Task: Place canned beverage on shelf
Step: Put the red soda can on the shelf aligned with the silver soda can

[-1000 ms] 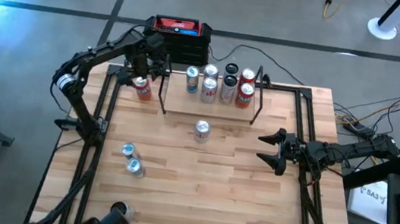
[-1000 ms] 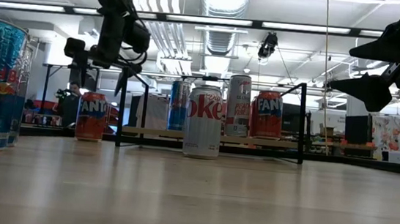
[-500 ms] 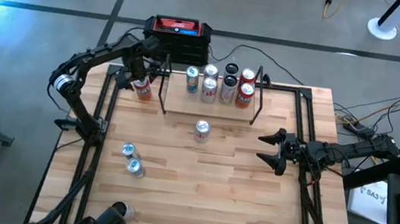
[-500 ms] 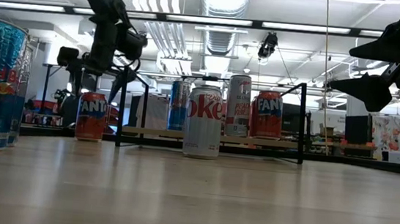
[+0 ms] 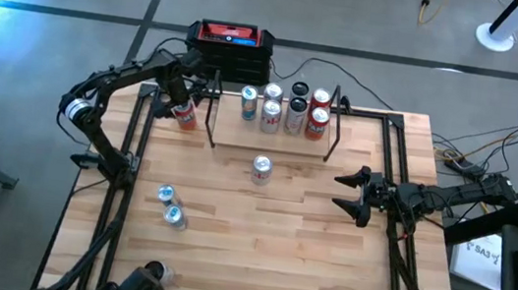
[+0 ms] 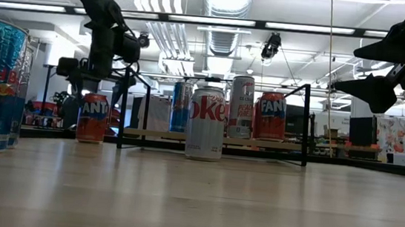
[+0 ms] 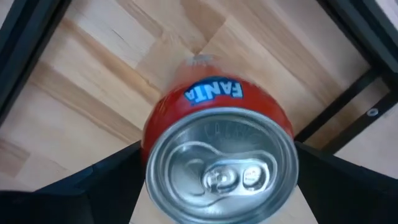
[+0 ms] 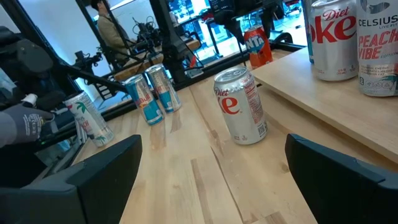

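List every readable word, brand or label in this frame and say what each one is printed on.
"FANTA": orange can under the left pincer.
"Diet Coke", partly cut off: silver can on the shelf.
"CELSIUS PEACH VIBE": white can beside it.
"oke": front can on the table.
"FAN": orange can on the shelf.
Blue cans: print too small to read.

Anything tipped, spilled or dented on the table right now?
Nothing stands out. Every can stands upright, including the orange Fanta can beneath the open left hand, outside the wood-board shelf. No spills show.
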Controlling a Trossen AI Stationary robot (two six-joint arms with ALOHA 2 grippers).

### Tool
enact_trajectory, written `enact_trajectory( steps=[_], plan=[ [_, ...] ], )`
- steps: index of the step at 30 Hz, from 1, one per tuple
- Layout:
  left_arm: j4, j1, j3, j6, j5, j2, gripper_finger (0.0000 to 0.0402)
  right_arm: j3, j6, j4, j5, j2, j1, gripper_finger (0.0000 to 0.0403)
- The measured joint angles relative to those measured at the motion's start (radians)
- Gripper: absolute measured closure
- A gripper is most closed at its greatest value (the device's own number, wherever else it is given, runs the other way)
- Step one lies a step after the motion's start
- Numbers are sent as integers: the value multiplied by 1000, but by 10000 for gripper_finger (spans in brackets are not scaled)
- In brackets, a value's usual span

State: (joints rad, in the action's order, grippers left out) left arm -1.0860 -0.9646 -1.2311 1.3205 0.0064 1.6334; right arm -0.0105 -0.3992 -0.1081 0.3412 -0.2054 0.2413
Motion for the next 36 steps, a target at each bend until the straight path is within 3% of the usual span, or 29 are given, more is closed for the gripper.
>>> enact_trajectory(
  steps=[9, 18, 24, 36],
  plan=[
    [12, -1, 2, -4, -48, 0, 119, 0, 0, 0, 0, 0, 0, 23],
    [-17, -2, 4, -74, 19, -12, 119, 0, 0, 0, 0, 0, 0, 23],
    [-88, 17, 5, -80, 58, -97, 119, 0, 0, 0, 0, 0, 0, 23],
    [-293, 266, -22, 99, 2, -325, 119, 0, 0, 0, 0, 0, 0, 23]
  ],
)
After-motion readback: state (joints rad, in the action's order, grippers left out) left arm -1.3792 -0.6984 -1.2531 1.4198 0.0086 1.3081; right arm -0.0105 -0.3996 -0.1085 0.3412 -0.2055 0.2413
